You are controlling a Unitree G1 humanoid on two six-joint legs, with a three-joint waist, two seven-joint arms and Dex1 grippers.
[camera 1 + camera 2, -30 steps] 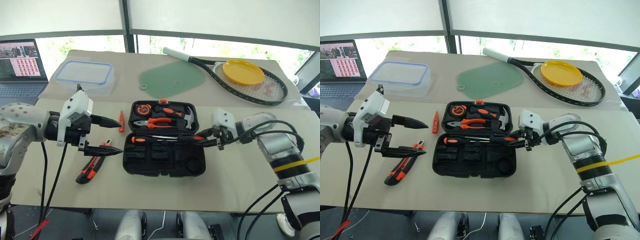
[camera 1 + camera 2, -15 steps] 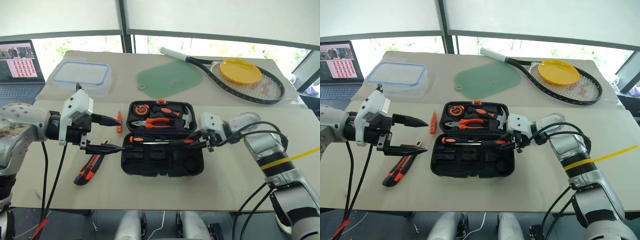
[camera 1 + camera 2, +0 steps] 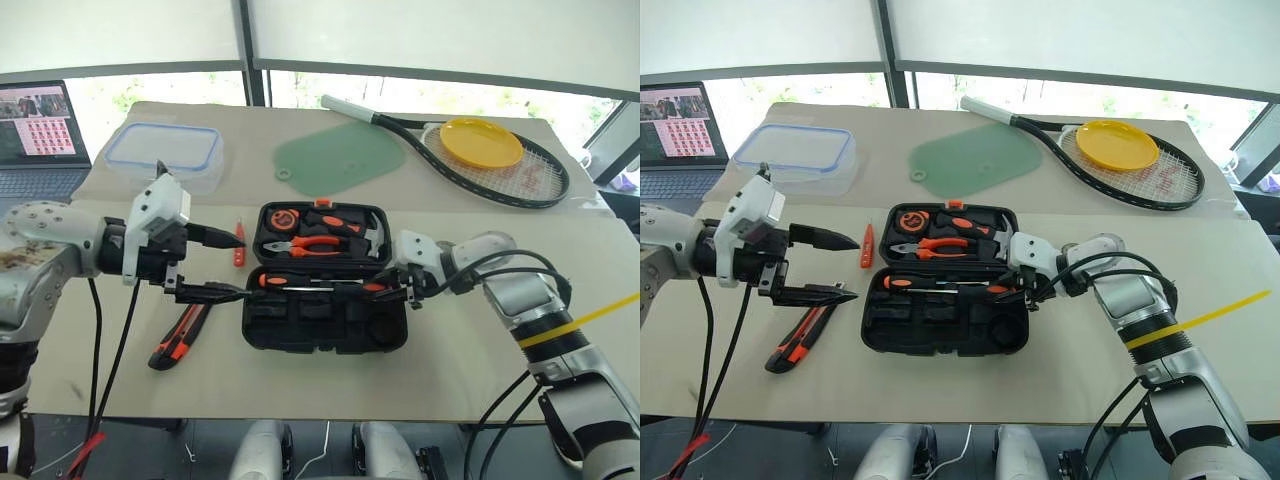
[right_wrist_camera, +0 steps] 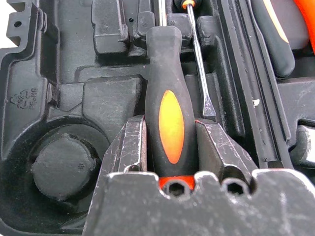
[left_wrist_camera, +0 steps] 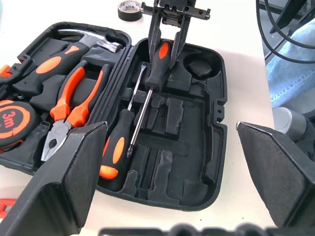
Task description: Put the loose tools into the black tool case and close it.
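The black tool case [image 3: 326, 338] lies open in the middle of the table. My right gripper [image 3: 405, 288] is shut on a black-and-orange screwdriver [image 4: 170, 123], holding it low over the right end of the case's near half. The screwdriver's shaft runs along the slots. A second screwdriver [image 5: 116, 147] lies in the same half beside it. My left gripper [image 3: 236, 265] hangs open and empty just left of the case. Under it, on the table, lies the utility knife [image 3: 177, 336]. The slim orange tester pen [image 3: 239, 243] rests by the case's far left corner.
Pliers [image 3: 318, 243], a hammer and a tape measure sit in the case's far half. Behind are a clear blue-rimmed container [image 3: 165, 152], a green mat [image 3: 340, 158], a tennis racket [image 3: 500, 170] with a yellow plate [image 3: 482, 142], and a laptop [image 3: 35, 130] at the far left.
My right gripper has carried the screwdriver a little to the left and down into the case's near half. The left gripper has stayed open in the same place.
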